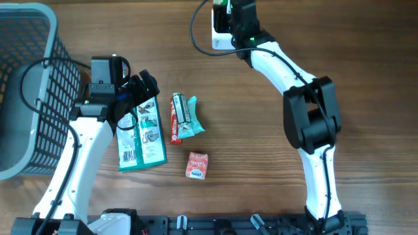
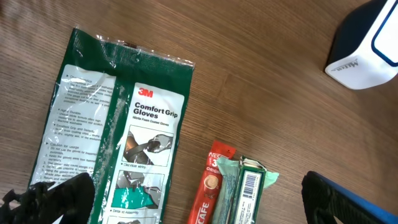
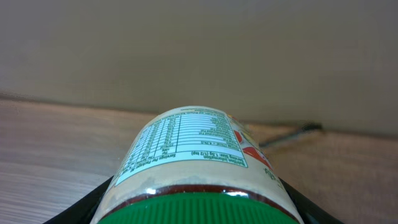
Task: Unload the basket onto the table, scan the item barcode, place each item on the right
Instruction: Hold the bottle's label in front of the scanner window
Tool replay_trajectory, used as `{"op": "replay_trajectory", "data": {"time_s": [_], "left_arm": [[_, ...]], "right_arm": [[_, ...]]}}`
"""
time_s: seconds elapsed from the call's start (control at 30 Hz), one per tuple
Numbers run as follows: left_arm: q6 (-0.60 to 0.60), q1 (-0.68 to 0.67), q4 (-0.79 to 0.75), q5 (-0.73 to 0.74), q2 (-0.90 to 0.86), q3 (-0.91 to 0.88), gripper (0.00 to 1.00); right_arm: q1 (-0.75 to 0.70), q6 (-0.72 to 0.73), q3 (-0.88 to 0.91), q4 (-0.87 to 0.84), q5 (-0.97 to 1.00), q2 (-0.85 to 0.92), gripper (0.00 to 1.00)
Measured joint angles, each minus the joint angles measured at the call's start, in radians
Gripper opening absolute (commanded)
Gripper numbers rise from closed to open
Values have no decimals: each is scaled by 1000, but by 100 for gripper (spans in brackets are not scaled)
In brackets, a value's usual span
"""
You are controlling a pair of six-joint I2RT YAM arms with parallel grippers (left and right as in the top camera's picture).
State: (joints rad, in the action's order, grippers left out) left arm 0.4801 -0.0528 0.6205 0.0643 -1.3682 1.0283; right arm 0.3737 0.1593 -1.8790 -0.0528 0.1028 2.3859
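Overhead: right gripper (image 1: 236,18) is at the far edge of the table, just beside the white scanner (image 1: 219,36); its load is hidden under the wrist. Left gripper (image 1: 140,94) hangs over the gloves pack (image 1: 140,140) at the near left, next to the basket (image 1: 39,39), and takes no part in the scan.

Left wrist: both black fingers (image 2: 56,199) stand wide apart with nothing between them. Below lie the gloves pack, a coffee stick (image 2: 208,193) and a green packet (image 2: 245,190). The scanner shows at the far right, well apart from these.

Right wrist: the right gripper is closed on a jar (image 3: 193,162) with a green lid, one finger on each flank, and the jar is lifted off the table. The nutrition table faces this camera; no barcode is seen, and neither is the scanner.

Judgement: the step in hand is presenting the jar. To do it well, the wrist should roll slowly until the barcode panel squarely faces the scanner window, keep it near but not touching, then pause. The grip should not loosen, since a round jar can slip.
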Motion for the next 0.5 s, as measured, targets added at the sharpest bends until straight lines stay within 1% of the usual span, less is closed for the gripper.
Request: {"op": "replay_trajectory", "data": {"time_s": [0.4,0.5], "left_arm": [[0,0,0,0,0,0,100],[0,0,0,0,0,0,100]], "right_arm": [[-6,0,0,-4,3,6,8],[-6,0,0,-7,3,6,6]]}}
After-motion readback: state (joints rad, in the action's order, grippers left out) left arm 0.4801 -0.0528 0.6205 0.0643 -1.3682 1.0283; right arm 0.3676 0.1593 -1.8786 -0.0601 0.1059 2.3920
